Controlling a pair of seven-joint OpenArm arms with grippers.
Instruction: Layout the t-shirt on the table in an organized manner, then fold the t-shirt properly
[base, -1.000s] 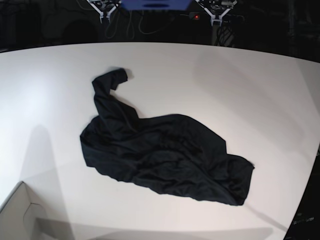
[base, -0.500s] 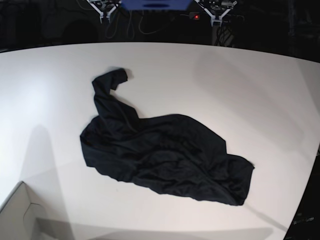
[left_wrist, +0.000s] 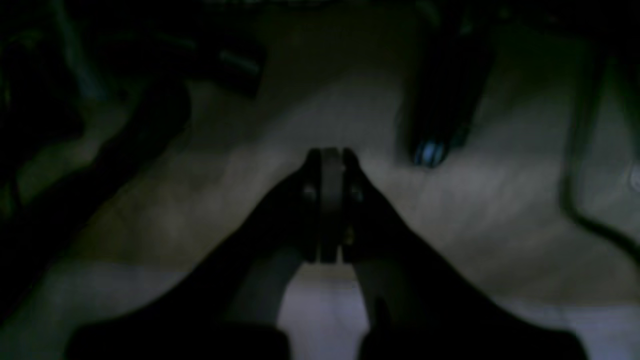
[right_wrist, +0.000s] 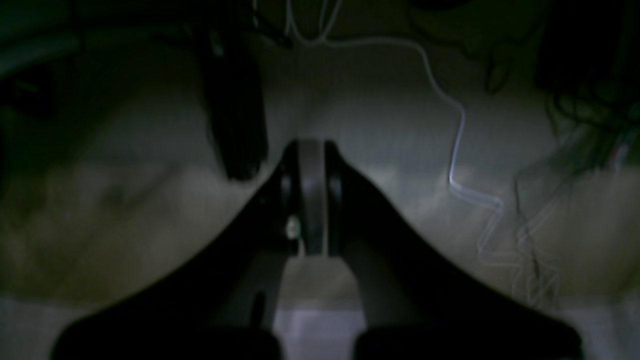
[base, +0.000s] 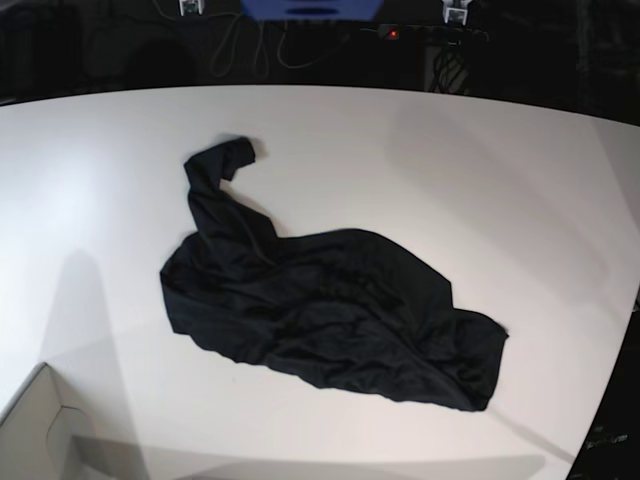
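Observation:
The black t-shirt (base: 330, 310) lies crumpled in the middle of the white table (base: 480, 180), with one narrow part trailing toward the far left (base: 215, 165). Neither gripper touches it. In the left wrist view my left gripper (left_wrist: 330, 156) is shut with nothing between its fingers, over a dim floor. The right wrist view shows my right gripper (right_wrist: 311, 146) shut and empty too. In the base view only small white tips show at the top edge, the right gripper (base: 190, 6) on the left and the left gripper (base: 455, 12) on the right, both far behind the shirt.
A pale cardboard box corner (base: 40, 430) sits at the front left. The table's curved edge drops off at the right (base: 625, 330). A blue unit (base: 310, 8) and cables lie behind the table. A white cable (right_wrist: 460, 125) hangs in the right wrist view.
Both grippers have pulled back toward the top edge of the base view, so less of them shows. The t-shirt has not moved.

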